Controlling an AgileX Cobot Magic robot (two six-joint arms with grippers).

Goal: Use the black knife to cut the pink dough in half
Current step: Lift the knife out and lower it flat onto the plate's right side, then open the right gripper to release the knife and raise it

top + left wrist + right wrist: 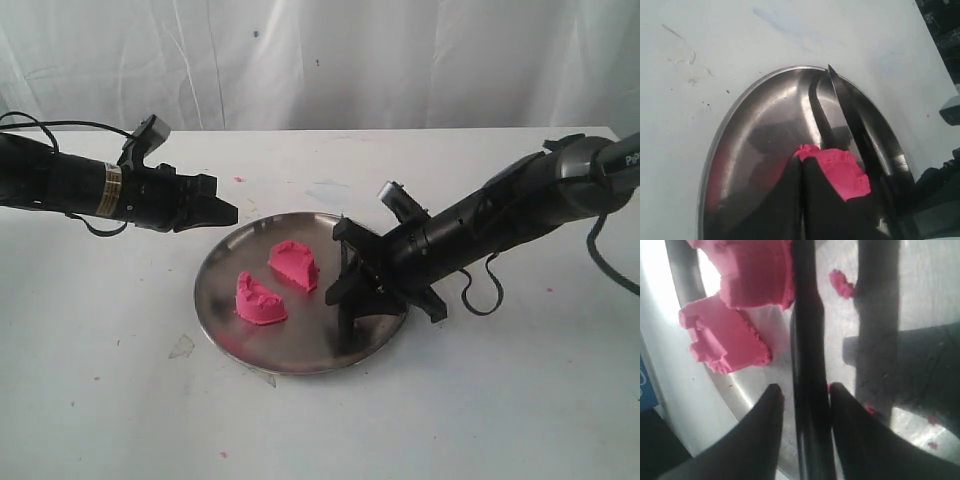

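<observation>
White tabletop (120, 400) with a white curtain (330, 60) behind, and we move across from the left. First the left gripper (222, 213), hanging just above the left rim of the round metal plate (300, 362); its fingers (790, 210) are pressed together with nothing between them, clenched on air. Its wrist view looks past those closed tips down onto the plate and one pink piece.

On to the plate itself, and the pink dough (277, 281) lies in two pieces on it: one half toward the near left, the other just beside it toward the middle, a narrow gap between them, cut faces ragged. A few pink crumbs (841, 283) dot the metal.

Further right, the right gripper (352, 290) is down over the right part of the plate, its fingers (765, 440) on either side of the black knife (807, 365), opening to release it. The blade (847, 107) runs across the plate just beside the dough, its tip reaching toward the far rim, clear of both pink halves. The right arm (520, 205) slants up and away to the right edge.
</observation>
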